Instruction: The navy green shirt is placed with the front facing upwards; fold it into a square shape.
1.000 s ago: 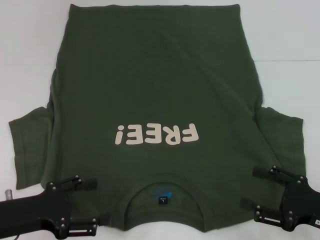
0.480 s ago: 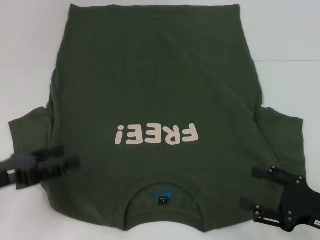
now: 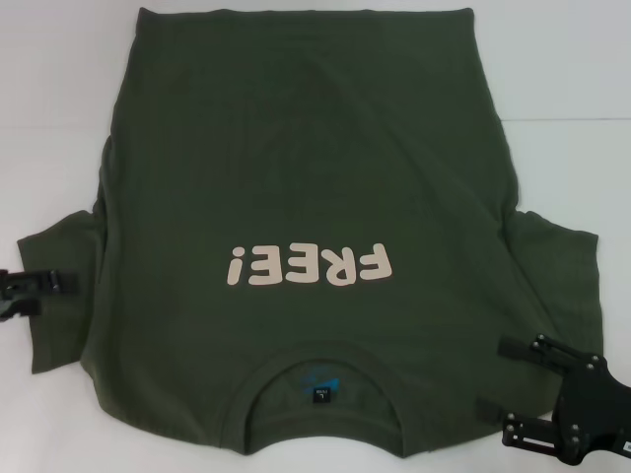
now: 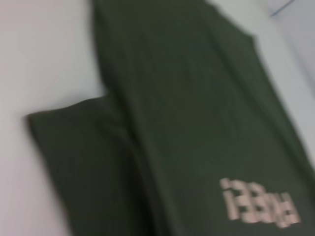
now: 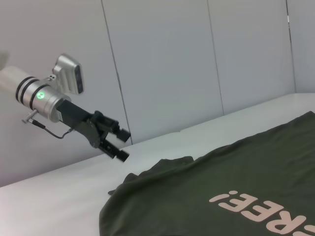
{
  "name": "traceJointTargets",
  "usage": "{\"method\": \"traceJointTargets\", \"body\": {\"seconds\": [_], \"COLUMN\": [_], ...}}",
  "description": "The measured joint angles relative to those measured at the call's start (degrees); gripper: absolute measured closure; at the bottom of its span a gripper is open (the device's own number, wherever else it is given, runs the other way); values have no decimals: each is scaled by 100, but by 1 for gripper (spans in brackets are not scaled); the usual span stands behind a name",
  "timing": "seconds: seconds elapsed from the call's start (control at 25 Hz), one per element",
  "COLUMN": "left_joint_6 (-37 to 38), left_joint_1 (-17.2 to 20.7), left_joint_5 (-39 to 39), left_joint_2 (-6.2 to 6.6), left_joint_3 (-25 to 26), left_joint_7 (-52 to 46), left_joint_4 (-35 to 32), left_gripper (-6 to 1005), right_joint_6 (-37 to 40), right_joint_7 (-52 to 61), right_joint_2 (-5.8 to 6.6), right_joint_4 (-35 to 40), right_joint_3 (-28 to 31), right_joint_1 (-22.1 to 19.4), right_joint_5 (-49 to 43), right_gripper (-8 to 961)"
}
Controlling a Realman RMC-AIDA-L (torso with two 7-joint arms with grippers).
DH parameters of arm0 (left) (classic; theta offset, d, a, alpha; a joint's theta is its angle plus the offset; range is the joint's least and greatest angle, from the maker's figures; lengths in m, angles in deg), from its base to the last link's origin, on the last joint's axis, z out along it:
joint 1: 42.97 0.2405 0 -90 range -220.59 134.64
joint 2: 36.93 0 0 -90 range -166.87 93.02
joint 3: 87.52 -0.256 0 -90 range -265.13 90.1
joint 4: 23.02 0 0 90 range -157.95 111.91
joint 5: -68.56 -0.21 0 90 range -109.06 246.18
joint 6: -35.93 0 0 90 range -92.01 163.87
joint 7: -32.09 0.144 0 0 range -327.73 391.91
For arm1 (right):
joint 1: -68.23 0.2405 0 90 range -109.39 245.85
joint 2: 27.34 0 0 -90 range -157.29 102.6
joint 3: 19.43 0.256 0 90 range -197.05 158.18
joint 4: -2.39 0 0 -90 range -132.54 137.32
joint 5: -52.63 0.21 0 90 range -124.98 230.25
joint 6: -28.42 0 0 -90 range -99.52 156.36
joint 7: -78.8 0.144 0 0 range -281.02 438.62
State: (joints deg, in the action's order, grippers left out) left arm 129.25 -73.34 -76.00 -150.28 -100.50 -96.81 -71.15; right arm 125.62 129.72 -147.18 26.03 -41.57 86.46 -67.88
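Olive shirt flat (lettering up) | left pincer beside sleeve, agape

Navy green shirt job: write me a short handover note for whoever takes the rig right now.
Left tool: open, empty, raised off the table beside the shirt's left sleeve.
Right tool: open, empty, at the shirt's near right corner by the right sleeve.
Navy green shirt: spread flat on the white table, front up, FREE! lettering showing, collar nearest the robot.
Done: nothing folded.
Left: fold both sleeves in, then fold the body into a square.
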Motion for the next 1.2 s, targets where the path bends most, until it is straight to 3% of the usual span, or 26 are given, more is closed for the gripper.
{"method": "traceJointTargets", "body": {"seconds": [0.24, 0.64, 1.2], "left_joint_6": [-581, -1194, -1410], "left_joint_1": [-183, -113, -137], "left_joint_5": [-662, -714, -724], "left_joint_2": [82, 7, -40], "left_joint_3": [-50, -220, -446], "left_joint_7": [-329, -221, -148], "left_joint_4": [36, 135, 386], "left_gripper": [79, 78, 82], "right_joint_6": [12, 17, 18], "right_joint_7": [15, 31, 32], "right_joint_2": [6, -4, -3], "right_joint_4": [0, -7, -26], "right_joint_3": [-1, -2, -1], "right_joint_1": [-4, 10, -3], "right_joint_5": [0, 2, 2], "right_gripper": [73, 73, 73]}}
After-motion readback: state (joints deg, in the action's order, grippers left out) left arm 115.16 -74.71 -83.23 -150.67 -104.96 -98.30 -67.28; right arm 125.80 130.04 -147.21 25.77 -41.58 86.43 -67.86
